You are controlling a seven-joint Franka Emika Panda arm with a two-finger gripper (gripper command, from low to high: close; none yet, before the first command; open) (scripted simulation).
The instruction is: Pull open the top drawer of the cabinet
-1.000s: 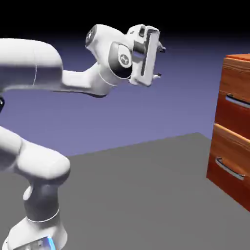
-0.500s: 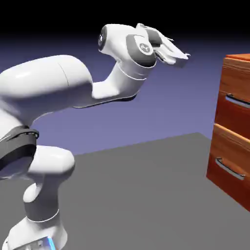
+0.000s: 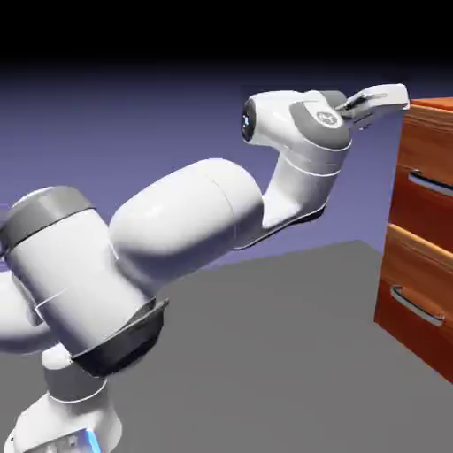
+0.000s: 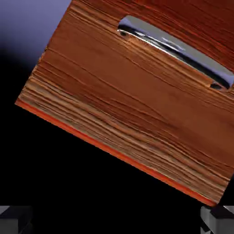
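Ext. view: white arm (image 3: 195, 221) rises from lower left and reaches right toward the cabinet (image 3: 423, 239), which stands at the right edge on the grey surface (image 3: 265, 354). The hand (image 3: 382, 95) is up high, about level w/ the cabinet's top edge, just beside its upper left corner; touching or a hair apart, can't tell from this angle. It holds nothing.

Top drawer (image 3: 426, 181) sits flush w/ the cabinet front, closed, its silver bar handle (image 3: 432, 183) running across it. Lower drawer (image 3: 416, 296) below, also closed, w/ a matching handle (image 3: 416, 307). Hand is above the top drawer's handle, not on it.

Hand view: rolled hard, so the wood front (image 4: 137, 100) lies on a diagonal. One silver handle (image 4: 176, 48) shows upper right, tilted down to the right; prob. the top drawer's, but only one front is in frame. Two grey fingertips (image 4: 13, 217) sit at the bottom corners, far apart, jaws spread wide w/ only dark space between. Blue-violet backdrop (image 4: 27, 27) shows in the upper left corner.
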